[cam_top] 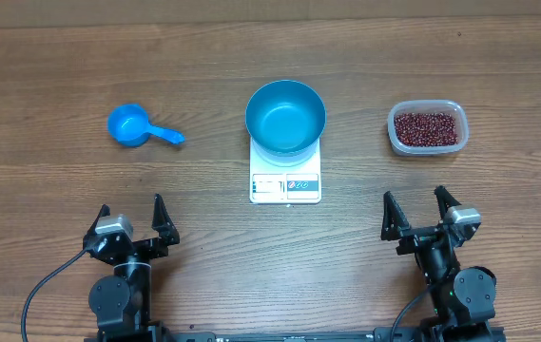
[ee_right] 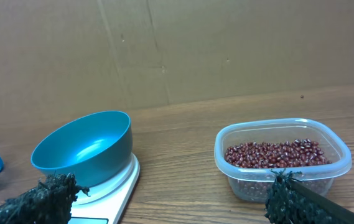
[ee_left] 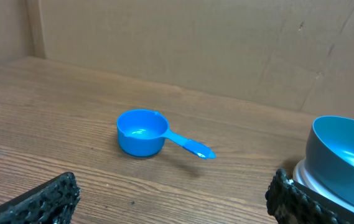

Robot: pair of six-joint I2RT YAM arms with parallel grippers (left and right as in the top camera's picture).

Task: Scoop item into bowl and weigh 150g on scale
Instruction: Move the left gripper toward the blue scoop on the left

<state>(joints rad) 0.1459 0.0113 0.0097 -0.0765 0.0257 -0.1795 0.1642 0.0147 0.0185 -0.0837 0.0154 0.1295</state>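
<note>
Overhead view: round blue bowl [cam_top: 285, 116] sits empty on white square scale [cam_top: 285, 187], dark red beans [cam_top: 427, 127] unscooped, left gripper [cam_top: 132, 209] and right gripper [cam_top: 414, 198] spread wide, holding nothing.

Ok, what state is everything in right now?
bowl: empty, on the scale
scale: under the bowl, display unreadable
scoop: upright on the table, empty
tub: lidless, holding the beans
beans: in the tub
left gripper: open, empty
right gripper: open, empty

Blue bowl [cam_top: 285, 116], white scale [cam_top: 285, 183], dark red beans [cam_top: 427, 128], blue scoop [cam_top: 137, 126].
</note>
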